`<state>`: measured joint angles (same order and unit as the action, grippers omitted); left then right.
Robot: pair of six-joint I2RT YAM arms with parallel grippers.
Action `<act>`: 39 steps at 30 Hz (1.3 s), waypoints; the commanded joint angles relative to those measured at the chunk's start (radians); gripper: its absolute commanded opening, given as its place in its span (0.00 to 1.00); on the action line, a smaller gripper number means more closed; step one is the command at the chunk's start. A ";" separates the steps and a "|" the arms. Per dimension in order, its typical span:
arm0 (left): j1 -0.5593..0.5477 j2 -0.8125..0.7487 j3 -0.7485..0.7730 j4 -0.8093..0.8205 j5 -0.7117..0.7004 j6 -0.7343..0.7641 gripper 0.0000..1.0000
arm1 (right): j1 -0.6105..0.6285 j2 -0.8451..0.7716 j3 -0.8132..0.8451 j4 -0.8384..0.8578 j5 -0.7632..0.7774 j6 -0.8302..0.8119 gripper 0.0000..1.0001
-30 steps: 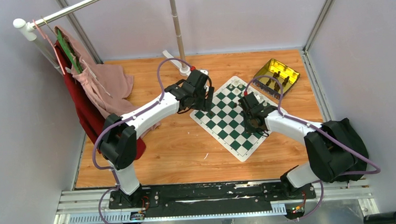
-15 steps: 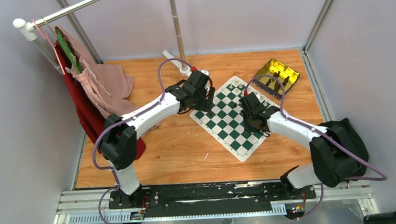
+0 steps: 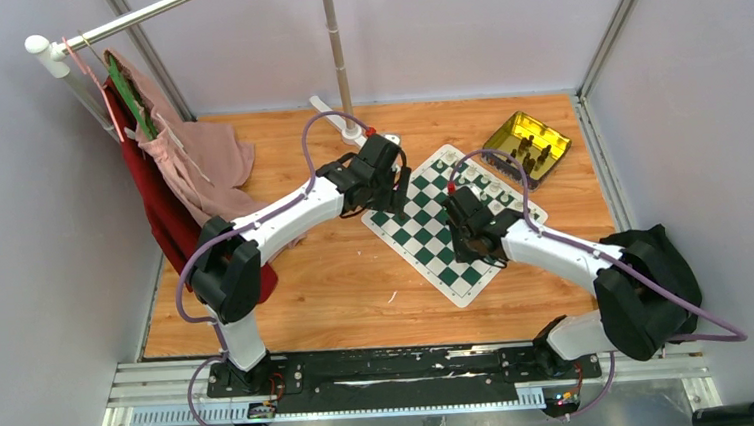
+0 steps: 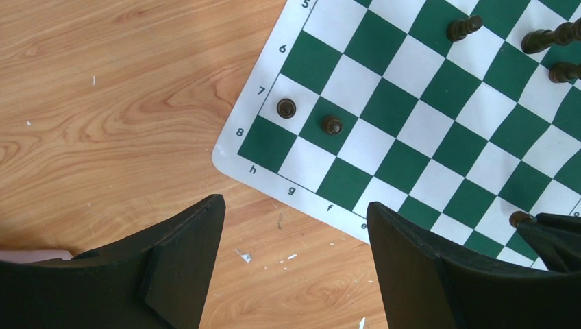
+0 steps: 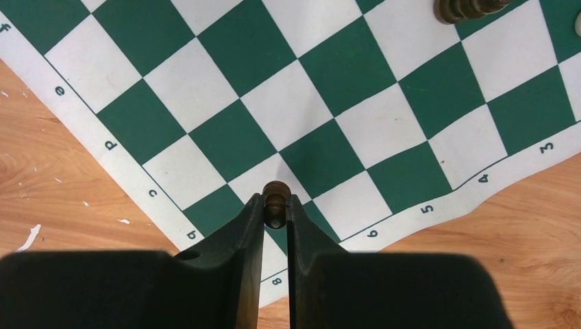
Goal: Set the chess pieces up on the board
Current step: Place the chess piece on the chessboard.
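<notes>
Your left pincer [image 4: 294,226] hangs wide and empty over the bare bench [image 4: 103,103], just off the board's [image 4: 384,103] lettered edge. It is near the corner where two dark pawns [image 4: 286,107] stand on neighbouring squares. Further right, your right pincer [image 5: 275,209] is closed narrow on a dark pawn [image 5: 275,188], nipped just under its head at the very fingertips, above squares close to another corner of the board. Whether its foot touches the board you cannot tell. Beyond the board's far right edge sits the gold tin [image 3: 504,130] with more dark pieces [image 3: 527,148] in it. Judge the pawn light, hard and smooth, with a small base: it should tip readily, so hold it at the neck as now and let go only once it stands flat. Only the wrist views show that grip; from above, the pincer's own body hides the pawn. The tin shows in the top view alone, and the two standing pawns read clearly only in the left wrist view.
</notes>
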<state>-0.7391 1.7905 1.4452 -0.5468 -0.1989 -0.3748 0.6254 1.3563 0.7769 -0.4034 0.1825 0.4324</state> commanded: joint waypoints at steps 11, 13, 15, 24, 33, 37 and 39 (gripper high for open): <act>-0.016 -0.017 0.009 0.011 -0.016 0.001 0.81 | 0.046 0.003 -0.014 -0.026 0.012 0.048 0.07; -0.016 -0.016 0.008 0.010 -0.016 -0.001 0.81 | 0.047 0.005 -0.018 -0.023 0.011 0.049 0.07; -0.017 -0.015 0.009 0.010 -0.017 -0.002 0.81 | 0.047 0.009 -0.022 -0.022 0.012 0.051 0.07; -0.023 -0.012 0.009 0.011 -0.019 -0.004 0.81 | 0.047 0.034 -0.046 0.003 0.008 0.053 0.09; -0.028 -0.011 0.010 0.010 -0.025 -0.003 0.81 | 0.047 0.038 -0.048 0.014 -0.005 0.039 0.24; -0.031 -0.009 0.018 0.004 -0.029 -0.001 0.82 | 0.047 0.027 -0.033 0.005 -0.002 0.026 0.39; -0.032 -0.008 0.028 0.000 -0.033 0.001 0.82 | 0.047 0.021 -0.019 -0.006 0.001 0.019 0.41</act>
<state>-0.7570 1.7901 1.4456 -0.5472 -0.2142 -0.3752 0.6594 1.3880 0.7425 -0.3889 0.1810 0.4644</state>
